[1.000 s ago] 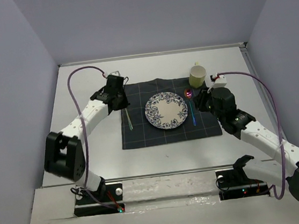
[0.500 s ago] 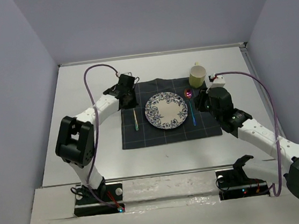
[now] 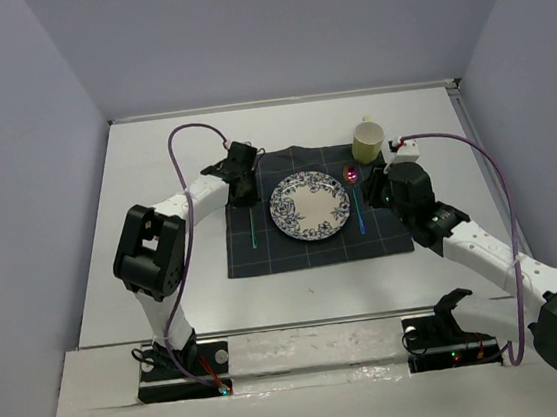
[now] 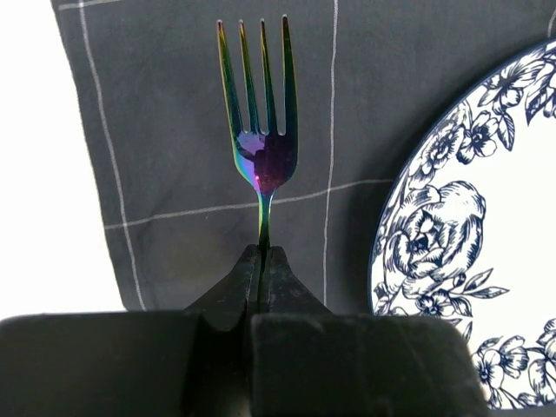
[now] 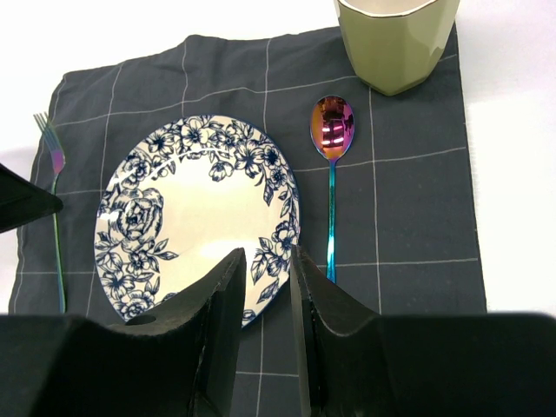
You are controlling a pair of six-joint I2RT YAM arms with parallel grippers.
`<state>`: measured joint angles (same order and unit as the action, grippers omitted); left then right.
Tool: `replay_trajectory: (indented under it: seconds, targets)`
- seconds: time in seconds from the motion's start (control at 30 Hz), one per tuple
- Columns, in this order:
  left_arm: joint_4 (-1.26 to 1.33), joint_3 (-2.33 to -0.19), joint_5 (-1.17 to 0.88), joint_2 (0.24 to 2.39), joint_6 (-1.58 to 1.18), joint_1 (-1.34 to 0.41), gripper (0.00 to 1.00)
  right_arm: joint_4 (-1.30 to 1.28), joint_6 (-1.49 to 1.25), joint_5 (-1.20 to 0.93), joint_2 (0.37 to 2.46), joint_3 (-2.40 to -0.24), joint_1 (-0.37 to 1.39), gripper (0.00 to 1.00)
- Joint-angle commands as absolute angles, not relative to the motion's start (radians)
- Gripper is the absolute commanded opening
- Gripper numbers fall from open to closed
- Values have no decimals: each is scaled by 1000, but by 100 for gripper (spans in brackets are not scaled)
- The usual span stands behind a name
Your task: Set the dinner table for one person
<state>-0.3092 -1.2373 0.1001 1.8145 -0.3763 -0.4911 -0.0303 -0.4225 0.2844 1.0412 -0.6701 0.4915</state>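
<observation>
- Near edge of the counter (image 3: 319, 294): both arm bases are bolted here, the left arm (image 3: 148, 254) on the left and the right arm (image 3: 474, 247) on the right. The counter is the big white top between the side walls, with white showing along its near, left and far edges.
- Middle of the counter: a dark plaid placemat (image 3: 313, 250) lies flat, its edges roughly square with the counter's edges.
- Left edge of the placemat: a fork (image 3: 252, 234) of rainbow-tinted metal runs lengthwise, tines toward the far edge and handle toward the near edge.
- The left jaws are together, pinched on the fork's handle just behind the neck. In the wrist view the tines stick out beyond the tips, over the cloth. Cannot tell whether the fork rests on the cloth or hangs just above it.
- Centre of the placemat: a plate (image 3: 309, 206), white with blue flowers round the rim. It sits just right of the fork and apart from it.
- Right of the plate: a spoon (image 3: 359, 204) with the same rainbow finish lies on the cloth, bowl toward the far edge. It is parallel to the fork and clear of the plate's rim.
- The right jaws are apart with nothing between them, above the placemat's right side near the spoon. In the wrist view the plate's rim and the cloth show through the gap.
- Far right corner of the placemat: a pale yellow-green cup (image 3: 368, 142) stands upright, just beyond the spoon's bowl and not touching it.
</observation>
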Motion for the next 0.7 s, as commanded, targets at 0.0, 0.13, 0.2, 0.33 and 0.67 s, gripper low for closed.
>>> replay_trajectory:
  seconds: [0.0,0.13,0.2,0.33,0.67]
  targets:
    - [-291,-1279,106,1838,-354,-495,0,25,-413,298,1040,-680,494,33]
    - [-284,-1281,107,1851,-351,-494,0,25,-413,301,1040,-678,494,33]
    - [-278,-1278,103,1859,-356,-495,0,25,-413,301,1039,-678,494,33]
    - [-272,-1273,109,1870,-354,-491,0,25,-413,298,1039,-678,494,33]
    - [-262,-1252,106,1861,-357,-468,32,23,-414,304,1039,-678,494,33]
